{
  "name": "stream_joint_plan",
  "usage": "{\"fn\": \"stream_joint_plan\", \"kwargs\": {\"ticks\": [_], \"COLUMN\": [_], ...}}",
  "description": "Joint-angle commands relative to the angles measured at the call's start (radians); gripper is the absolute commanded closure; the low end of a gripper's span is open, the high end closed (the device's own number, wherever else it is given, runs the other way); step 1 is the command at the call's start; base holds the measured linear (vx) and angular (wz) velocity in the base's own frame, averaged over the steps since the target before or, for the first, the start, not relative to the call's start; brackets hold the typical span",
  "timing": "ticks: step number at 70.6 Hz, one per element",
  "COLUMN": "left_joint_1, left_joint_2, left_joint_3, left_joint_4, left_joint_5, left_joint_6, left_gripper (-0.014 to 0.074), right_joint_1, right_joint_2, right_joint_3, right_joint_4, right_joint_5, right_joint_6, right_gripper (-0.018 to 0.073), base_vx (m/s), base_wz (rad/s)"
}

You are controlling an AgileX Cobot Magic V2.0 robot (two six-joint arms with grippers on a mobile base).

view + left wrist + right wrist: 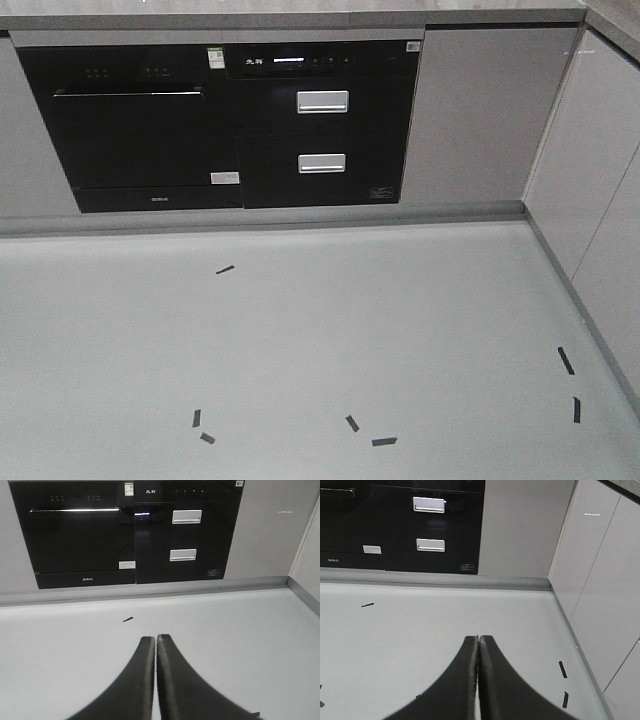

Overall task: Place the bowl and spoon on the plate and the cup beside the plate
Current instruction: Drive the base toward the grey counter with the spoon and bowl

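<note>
A: Where are the bowl, spoon, plate and cup?

B: They show in none of the three views. Only black tape marks (pixel 225 269) lie on the grey surface (pixel 420 330). They're probably placement guides, though I can't be sure.

A: And the arms?

B: The left gripper (pixel 156 640) and right gripper (pixel 478 640) each have jaws pressed together on nothing. Both face the black appliances (pixel 130 130), and there's nothing within reach to pick.
</note>
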Motion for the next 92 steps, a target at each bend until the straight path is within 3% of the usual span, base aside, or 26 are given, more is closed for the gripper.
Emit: {"fn": "stream_joint_plan", "kwargs": {"ticks": [1,92], "left_joint_1": [-0.001,-0.001], "left_joint_2": [-0.006,-0.006], "left_joint_3": [-0.027,-0.027], "left_joint_4": [-0.001,-0.001], "left_joint_5": [-0.074,-0.074], "left_joint_6": [-0.002,-0.002], "left_gripper": [0.0603,0.0603], "right_joint_1": [-0.002,-0.002], "right_joint_2": [0.002,0.002], "right_joint_3": [-0.001,-0.001], "right_joint_4": [-0.007,-0.007], "right_joint_5": [-0.067,-0.068], "right_joint_6": [-0.011,-0.011], "right_gripper": [0.0562,0.0562], "base_vx": [0.16,0.21], "base_wz": [-0.04,-0.01]}}
